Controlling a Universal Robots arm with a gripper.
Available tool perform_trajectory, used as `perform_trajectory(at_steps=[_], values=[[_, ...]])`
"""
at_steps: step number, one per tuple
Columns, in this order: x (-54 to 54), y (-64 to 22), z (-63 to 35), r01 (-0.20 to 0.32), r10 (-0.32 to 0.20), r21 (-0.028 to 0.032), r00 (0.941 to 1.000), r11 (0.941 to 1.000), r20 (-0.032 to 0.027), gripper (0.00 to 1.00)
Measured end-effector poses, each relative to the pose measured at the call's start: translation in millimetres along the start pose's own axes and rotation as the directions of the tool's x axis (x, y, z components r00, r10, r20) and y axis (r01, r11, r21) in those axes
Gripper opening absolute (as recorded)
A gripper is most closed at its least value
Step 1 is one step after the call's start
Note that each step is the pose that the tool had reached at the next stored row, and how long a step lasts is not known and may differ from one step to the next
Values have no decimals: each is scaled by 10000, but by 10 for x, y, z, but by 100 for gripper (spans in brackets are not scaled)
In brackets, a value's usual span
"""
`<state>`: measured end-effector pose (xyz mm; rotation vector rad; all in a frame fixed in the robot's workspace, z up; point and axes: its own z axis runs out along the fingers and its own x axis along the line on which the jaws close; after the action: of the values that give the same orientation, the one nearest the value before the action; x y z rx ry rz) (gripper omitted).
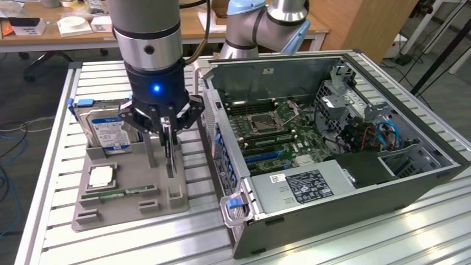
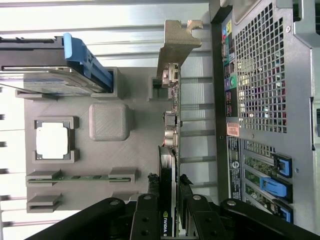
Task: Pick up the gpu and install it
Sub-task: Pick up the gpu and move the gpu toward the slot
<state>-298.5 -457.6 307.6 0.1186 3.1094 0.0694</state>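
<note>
A: Slatted metal surface (image 1: 331, 243), office desks (image 1: 30, 38) far behind. Whereabouts of the gripper (image 1: 167, 126)?

B: Hanging over the grey holder tray (image 1: 125, 210), pinched narrow on the top edge of the gpu (image 1: 170, 152). Clamped across both flat faces, well away from the bracket.

A: And the card itself?

B: Directly beneath the gripper, upright on its long edge, silvery bracket (image 2: 176, 45) at the end far from the fingers (image 2: 159, 182). Lower edge probably in the tray's slot or only just clear of it; hard to tell from either angle.

A: Neighbours?

B: Hard drive (image 1: 110, 130) to one side of the gripper, open computer case (image 1: 368, 212) close by on the other. Processor chip (image 1: 101, 176) flat and memory stick (image 1: 121, 193) on its long edge in the tray, lower than the fingertips.

A: Handling?

B: Likely light and stiff, but delicate: thin board, exposed parts, contact edge along the bottom. Best held by the bare top edge, flat faces between the fingers, as now; never by the connector side. Smooth faces, so liable to pivot if gripped off-centre. Worth watching for tilt, given the bracket's weight out at the far end.
</note>
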Motion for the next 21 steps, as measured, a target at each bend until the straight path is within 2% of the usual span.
perform_trajectory(at_steps=[21], values=[[-4, 6, -137, 0, 0, -1, 10000, 10000, 0, 26]])
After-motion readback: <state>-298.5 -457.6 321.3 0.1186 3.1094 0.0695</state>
